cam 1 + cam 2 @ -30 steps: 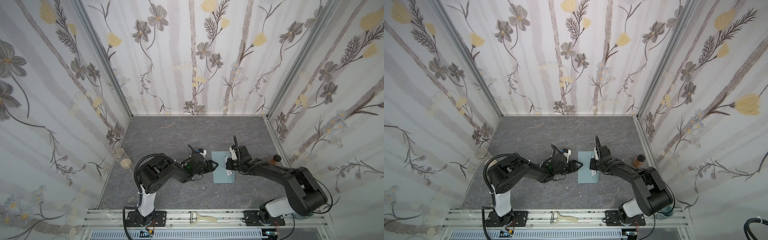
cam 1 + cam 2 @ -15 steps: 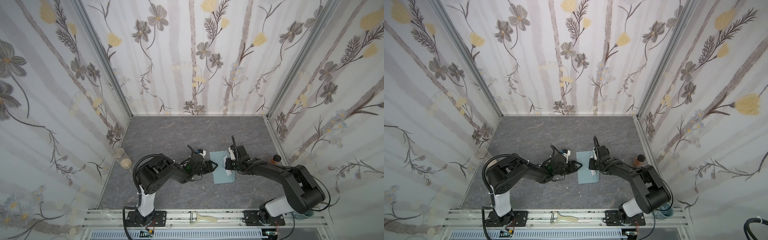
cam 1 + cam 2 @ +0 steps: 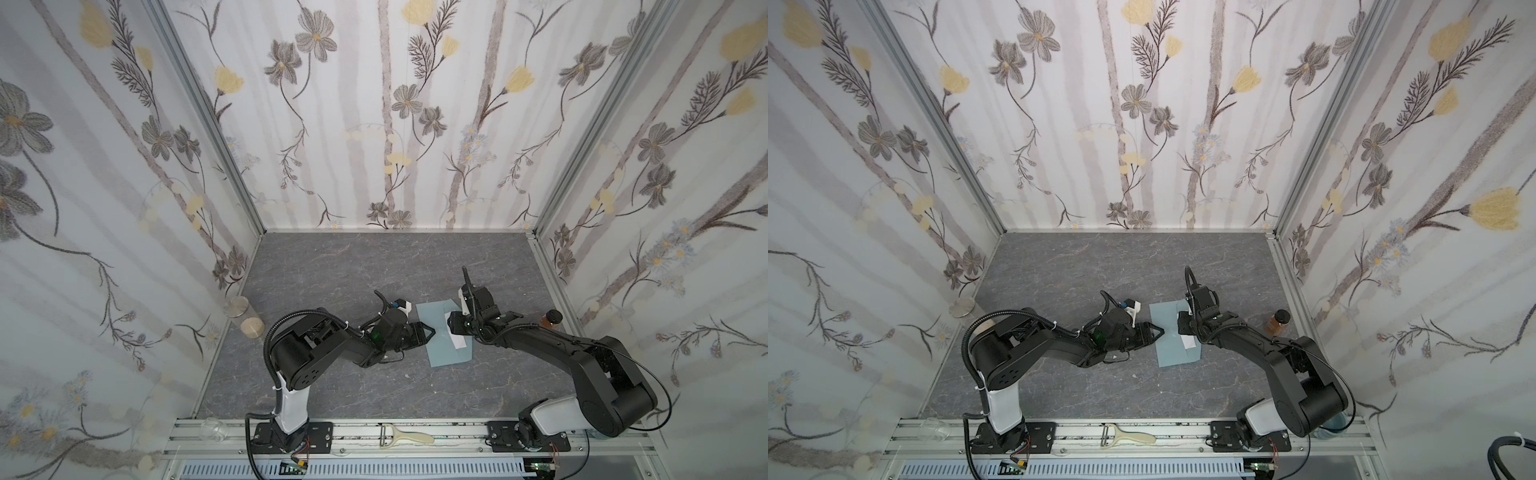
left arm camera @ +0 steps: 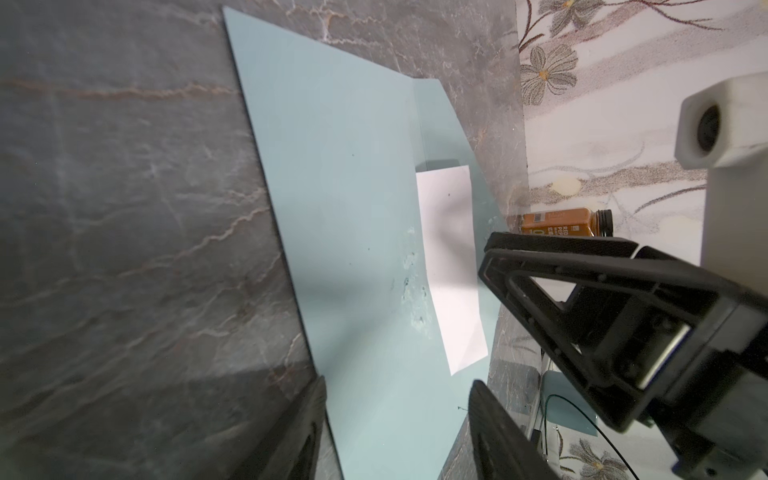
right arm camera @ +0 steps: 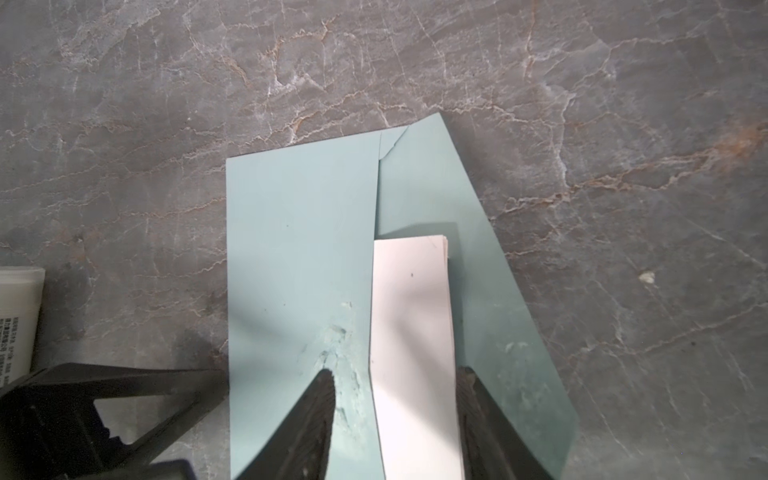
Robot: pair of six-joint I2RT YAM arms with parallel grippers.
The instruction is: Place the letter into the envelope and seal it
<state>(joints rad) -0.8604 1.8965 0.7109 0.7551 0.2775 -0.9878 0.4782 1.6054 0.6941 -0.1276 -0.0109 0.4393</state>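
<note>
Near the middle of the grey marbled tabletop (image 3: 332, 270) lies one flat blue-grey paper envelope (image 3: 438, 332), its flap open toward 3 o'clock. One pale paper letter (image 3: 456, 337) sits mostly hidden inside it, and only a plain white strip shows. The right gripper (image 5: 395, 378), jaws apart, straddles that strip. The left gripper (image 4: 397, 384), jaws also apart, is at the envelope's 9 o'clock edge; whether it touches is unclear. One white tube (image 5: 18, 311) is cut off in the right wrist view.
</note>
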